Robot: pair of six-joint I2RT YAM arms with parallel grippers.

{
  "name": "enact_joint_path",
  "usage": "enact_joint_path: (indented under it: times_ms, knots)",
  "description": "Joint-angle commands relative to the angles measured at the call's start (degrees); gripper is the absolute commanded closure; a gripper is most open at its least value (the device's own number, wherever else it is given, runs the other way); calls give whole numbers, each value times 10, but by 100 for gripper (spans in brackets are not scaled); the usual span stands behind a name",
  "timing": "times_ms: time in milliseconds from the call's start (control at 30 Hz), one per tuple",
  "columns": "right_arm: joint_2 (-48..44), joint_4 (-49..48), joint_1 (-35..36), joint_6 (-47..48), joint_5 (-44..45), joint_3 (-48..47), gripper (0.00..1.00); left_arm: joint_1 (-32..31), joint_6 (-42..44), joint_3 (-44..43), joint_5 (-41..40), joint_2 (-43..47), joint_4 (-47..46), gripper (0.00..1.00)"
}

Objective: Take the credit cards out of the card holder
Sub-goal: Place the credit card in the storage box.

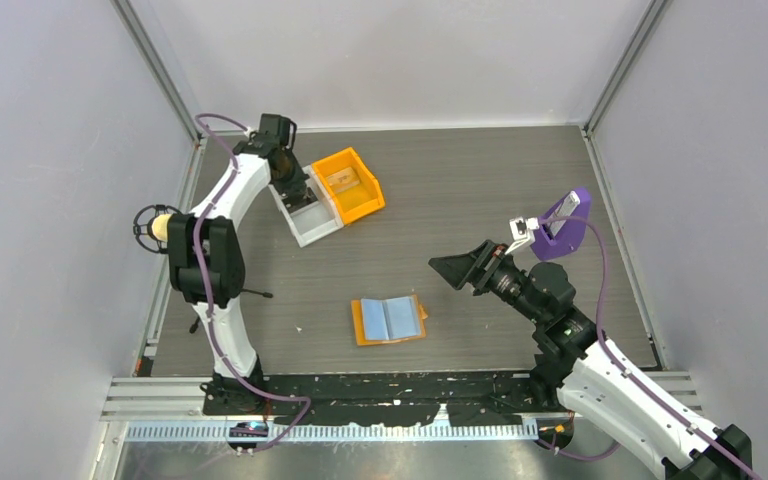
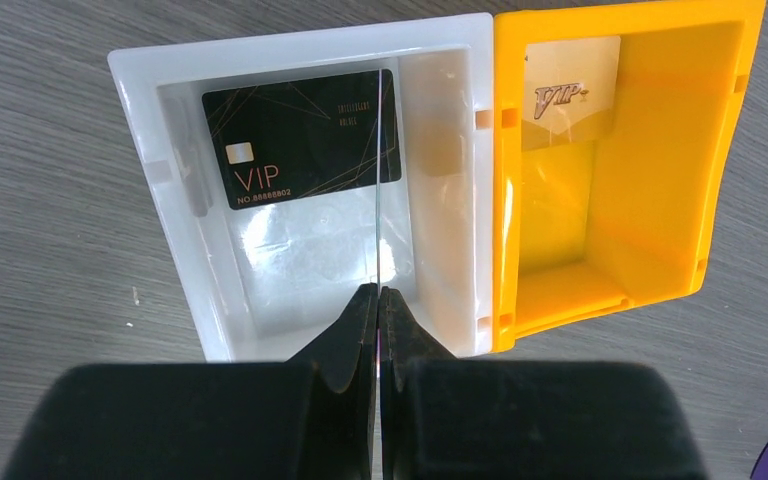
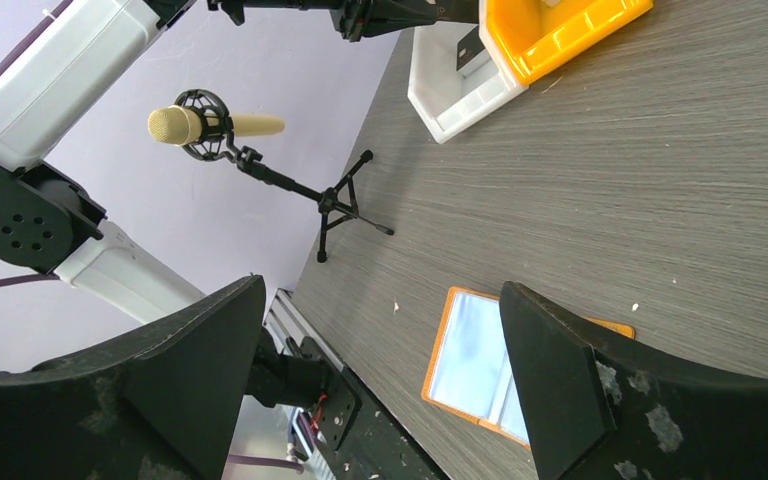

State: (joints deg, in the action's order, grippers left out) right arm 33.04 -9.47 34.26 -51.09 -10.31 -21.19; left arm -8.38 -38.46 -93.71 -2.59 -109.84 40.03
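Note:
The card holder (image 1: 390, 320) lies open on the table's near middle, orange with two light blue panels up; it also shows in the right wrist view (image 3: 465, 360). My left gripper (image 2: 377, 291) is shut on a thin credit card (image 2: 376, 180) seen edge-on, held above the white bin (image 2: 150, 190). That gripper (image 1: 290, 185) sits at the back left. A black VIP card (image 2: 290, 140) lies inside the white bin. A pale VIP card (image 2: 570, 95) leans in the orange bin (image 2: 720, 150). My right gripper (image 1: 457, 270) hangs open and holds nothing, up and to the right of the holder.
The white bin (image 1: 310, 215) and orange bin (image 1: 350, 185) stand side by side at the back left. A purple wedge stand (image 1: 563, 228) carrying a white card sits at the right. A microphone (image 1: 155, 228) on a small tripod stands by the left wall.

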Motion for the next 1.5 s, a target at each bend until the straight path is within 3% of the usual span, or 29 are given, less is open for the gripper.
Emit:
enact_joint_path:
  times_ms: [0,367,700,1267,1467]
  knots:
    - [0,-13,-2,13,13,-29,4,2,17,-36,-12,-14,14,100]
    - [5,-14,-2,16,16,-33,5,2,36,-60,-26,-41,33,99]
    - [4,-9,-2,24,20,-35,4,2,48,-88,-40,-60,58,90]
    - [6,-13,-2,23,20,-32,4,2,53,-93,-72,-62,70,85]
    - [2,-9,-2,22,20,-32,4,2,61,-112,-90,-64,84,79]
